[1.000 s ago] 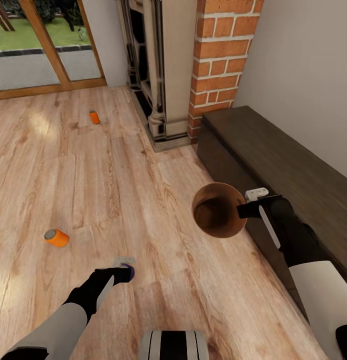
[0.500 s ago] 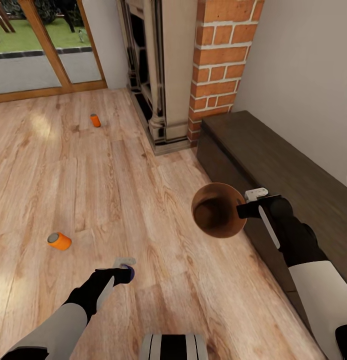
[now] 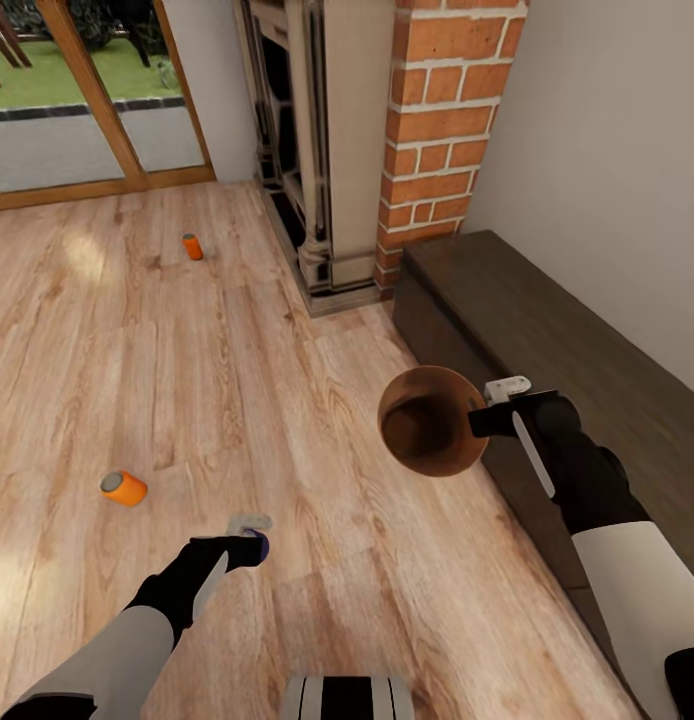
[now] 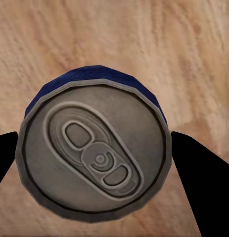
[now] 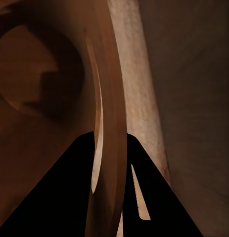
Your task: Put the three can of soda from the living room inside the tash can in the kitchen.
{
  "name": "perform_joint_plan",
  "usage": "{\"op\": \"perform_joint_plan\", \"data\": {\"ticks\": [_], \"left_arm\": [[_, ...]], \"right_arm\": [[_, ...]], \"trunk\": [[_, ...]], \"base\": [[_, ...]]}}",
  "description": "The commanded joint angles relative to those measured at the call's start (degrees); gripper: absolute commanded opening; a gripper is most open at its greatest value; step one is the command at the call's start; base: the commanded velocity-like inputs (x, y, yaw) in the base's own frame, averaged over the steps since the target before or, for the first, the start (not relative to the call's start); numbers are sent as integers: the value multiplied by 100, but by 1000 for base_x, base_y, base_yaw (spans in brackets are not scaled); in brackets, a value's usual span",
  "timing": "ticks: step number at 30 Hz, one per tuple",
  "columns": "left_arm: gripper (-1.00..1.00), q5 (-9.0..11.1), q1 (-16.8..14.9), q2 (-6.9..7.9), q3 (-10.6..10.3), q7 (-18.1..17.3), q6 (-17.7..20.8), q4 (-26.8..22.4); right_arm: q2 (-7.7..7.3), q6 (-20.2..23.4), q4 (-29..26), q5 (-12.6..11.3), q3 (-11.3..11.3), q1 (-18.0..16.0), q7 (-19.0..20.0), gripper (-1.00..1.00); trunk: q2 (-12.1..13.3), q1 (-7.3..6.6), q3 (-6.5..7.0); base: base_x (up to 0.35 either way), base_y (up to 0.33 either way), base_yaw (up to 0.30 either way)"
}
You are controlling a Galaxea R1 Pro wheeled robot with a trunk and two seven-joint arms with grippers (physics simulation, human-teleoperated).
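Note:
My left gripper (image 3: 253,546) is shut on the dark blue can of soda (image 3: 258,545), low over the wood floor; in the left wrist view its silvery top (image 4: 94,157) sits between the black fingers (image 4: 198,168). An orange can (image 3: 123,488) stands upright on the floor to the left. Another orange can (image 3: 192,246) stands far off near the glass doors. My right gripper (image 3: 479,420) is shut on the rim of the tash can (image 3: 431,420), held in the air with its brown inside facing the head camera; the rim (image 5: 108,123) runs between the fingers.
A long dark cabinet (image 3: 547,330) stands along the right wall, just under my right arm. The red-brick chimney (image 3: 442,120) and the carved fireplace (image 3: 307,150) rise ahead. Wood-framed glass doors (image 3: 77,90) are at the far left. My base (image 3: 347,697) shows at the bottom.
The whole picture has shifted slightly, so the camera has moved: the cans, fireplace and cabinet sit a little lower and to the right. Both grippers keep their holds.

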Motion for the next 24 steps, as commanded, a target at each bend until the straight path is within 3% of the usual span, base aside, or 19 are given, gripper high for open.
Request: {"op": "perform_joint_plan", "data": {"ticks": [1, 6, 8, 14, 18, 19, 21, 22, 24], "left_arm": [[-100, 9, -3, 3, 1, -7, 3, -8], [-100, 25, -14, 56, 7, -66, 66, -182], [-100, 30, -12, 217, 21, -352, 217, -395], [-100, 57, -16, 569, 48, -767, 541, -832], [-100, 111, -10, 928, 147, -1647, 706, -1314], [-100, 139, -10, 1005, 262, -1983, 724, -1371], [-100, 156, -9, 1064, 393, -2333, 739, -1409], [-100, 170, -9, 1143, 499, -2718, 771, -1436], [-100, 179, -9, 1212, 569, -3015, 809, -1454]], "right_arm": [[11, 5, 1, -97, -1, 1, 26, -100], [49, 5, 5, -130, -6, 21, 78, -100], [69, 5, 5, -139, -5, 77, 108, -100], [79, 5, 9, -149, -5, 112, 130, -100], [81, 5, 17, -151, -5, 182, 133, -100], [81, 5, 25, -151, -5, 199, 134, -100], [81, 5, 38, -151, -5, 218, 136, -100], [81, 5, 63, -152, -5, 234, 138, -100], [81, 5, 89, -152, -5, 243, 140, -100]], "trunk": [[41, -23, 19], [242, -133, 109], [322, -177, 144], [563, -308, 252], [723, -396, 324], [763, -418, 342], [844, -462, 378], [884, -484, 396], [964, -528, 432]], "base": [[0, 0, 0], [0, 0, 0], [0, 0, 0], [0, 0, 0], [0, 0, 0], [0, 0, 0], [0, 0, 0], [0, 0, 0], [0, 0, 0]]}}
